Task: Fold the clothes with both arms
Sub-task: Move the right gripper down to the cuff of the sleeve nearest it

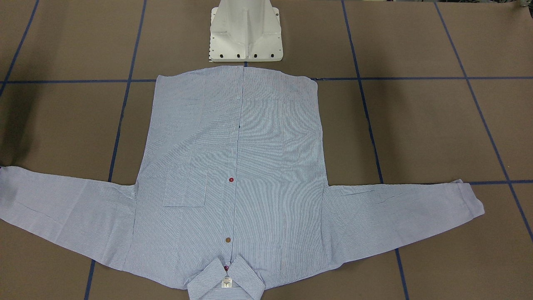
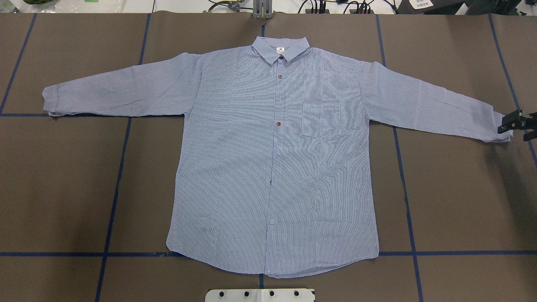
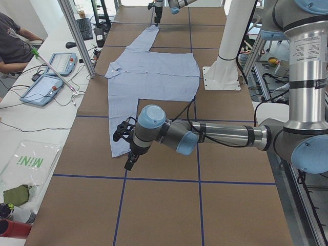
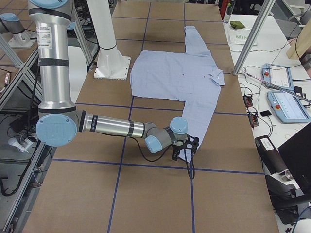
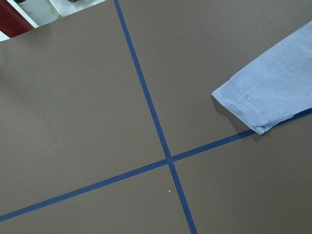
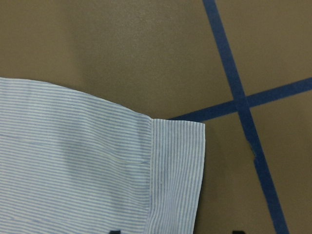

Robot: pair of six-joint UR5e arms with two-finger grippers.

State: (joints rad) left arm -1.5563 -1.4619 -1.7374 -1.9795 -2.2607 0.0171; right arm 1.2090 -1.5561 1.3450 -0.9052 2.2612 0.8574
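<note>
The light blue-and-white striped shirt (image 2: 235,167) lies flat and front up on the brown table, sleeves spread, collar at the far side; it also shows in the front-facing view (image 1: 270,166). My right gripper (image 2: 512,126) hovers at the right sleeve cuff (image 2: 499,126), open. Its two dark fingertips (image 6: 115,231) stand wide apart at the bottom of the right wrist view, over the cuff (image 6: 175,165). My left gripper (image 3: 127,163) is beside the end of the left sleeve (image 3: 119,138); I cannot tell whether it is open or shut. The left wrist view shows that cuff (image 5: 243,105) but no fingers.
The white pedestal base (image 1: 245,33) stands just past the shirt's hem. Blue tape lines (image 2: 121,167) grid the brown table. In the exterior left view a seated operator (image 3: 13,46) and tablets (image 3: 43,87) are on a side bench past the collar end.
</note>
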